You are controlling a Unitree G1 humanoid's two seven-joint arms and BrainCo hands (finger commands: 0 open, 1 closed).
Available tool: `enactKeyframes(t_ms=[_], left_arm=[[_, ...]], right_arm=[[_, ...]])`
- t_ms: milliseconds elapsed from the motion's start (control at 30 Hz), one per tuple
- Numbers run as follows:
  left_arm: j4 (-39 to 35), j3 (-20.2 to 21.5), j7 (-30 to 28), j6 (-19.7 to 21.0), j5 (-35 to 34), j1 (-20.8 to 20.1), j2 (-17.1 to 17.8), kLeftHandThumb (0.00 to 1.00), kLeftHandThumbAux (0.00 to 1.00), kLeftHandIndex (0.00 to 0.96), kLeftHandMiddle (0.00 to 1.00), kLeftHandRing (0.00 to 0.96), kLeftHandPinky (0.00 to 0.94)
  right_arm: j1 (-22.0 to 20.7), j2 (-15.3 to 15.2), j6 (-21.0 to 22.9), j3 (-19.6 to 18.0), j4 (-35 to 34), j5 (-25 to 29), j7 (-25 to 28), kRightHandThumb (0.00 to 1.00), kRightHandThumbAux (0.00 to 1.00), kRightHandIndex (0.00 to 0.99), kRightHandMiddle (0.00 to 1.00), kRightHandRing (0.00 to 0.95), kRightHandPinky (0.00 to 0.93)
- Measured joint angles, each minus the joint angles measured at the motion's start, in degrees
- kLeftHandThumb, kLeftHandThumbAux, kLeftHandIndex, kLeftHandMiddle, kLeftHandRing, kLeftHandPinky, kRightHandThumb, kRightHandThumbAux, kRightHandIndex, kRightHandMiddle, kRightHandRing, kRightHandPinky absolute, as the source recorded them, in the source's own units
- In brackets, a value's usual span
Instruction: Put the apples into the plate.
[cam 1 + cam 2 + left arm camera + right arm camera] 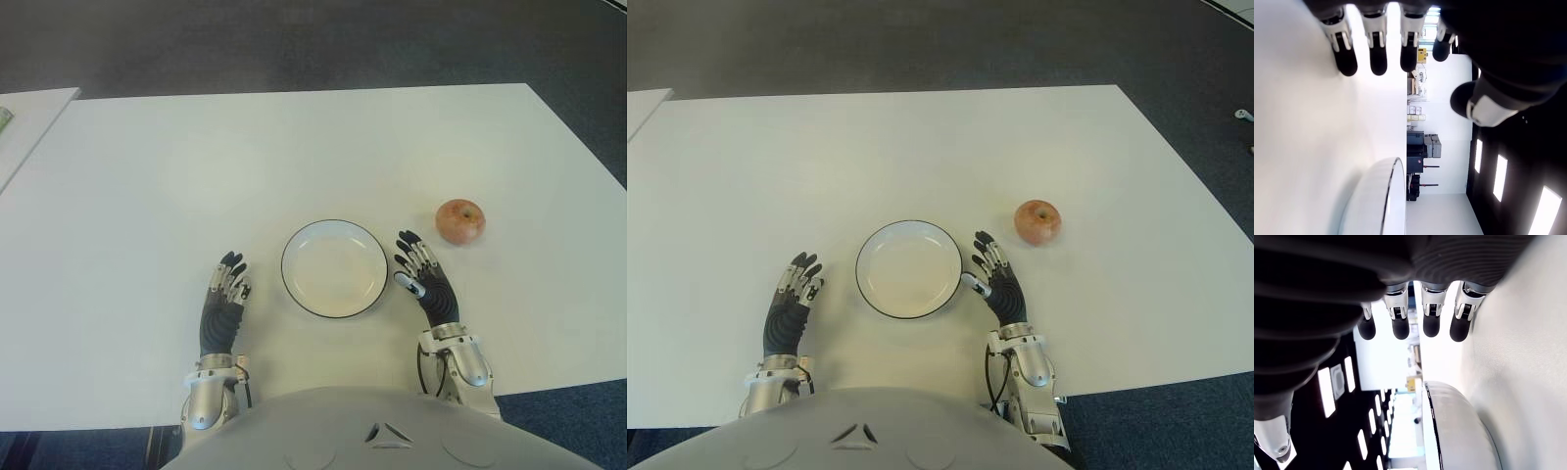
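Note:
One red-yellow apple (460,220) sits on the white table (294,147), to the right of the plate. The white plate (334,267) with a dark rim stands empty near the table's front edge. My right hand (420,273) lies just right of the plate, fingers stretched out and holding nothing; the apple is a short way ahead and to its right. My left hand (226,291) is left of the plate, fingers straight, also holding nothing. Both wrist views show extended fingers (1400,323) and the plate's rim (1391,196).
A second white surface (24,122) shows at the far left. The dark carpet floor (294,39) lies beyond the table's far edge and to its right.

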Motion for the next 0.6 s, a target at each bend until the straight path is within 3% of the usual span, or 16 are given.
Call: enactKeyframes(t_ms=[600], left_arm=[[0.28,0.85,0.00,-0.03,0.12,-0.26,-0.05,0.106,0.550,0.103,0.126,0.134,0.159]], right_arm=[[-0.03,-0.12,0.03,0.12,0.00,0.02,0.15,0.165,0.556,0.069,0.063,0.015,0.022]])
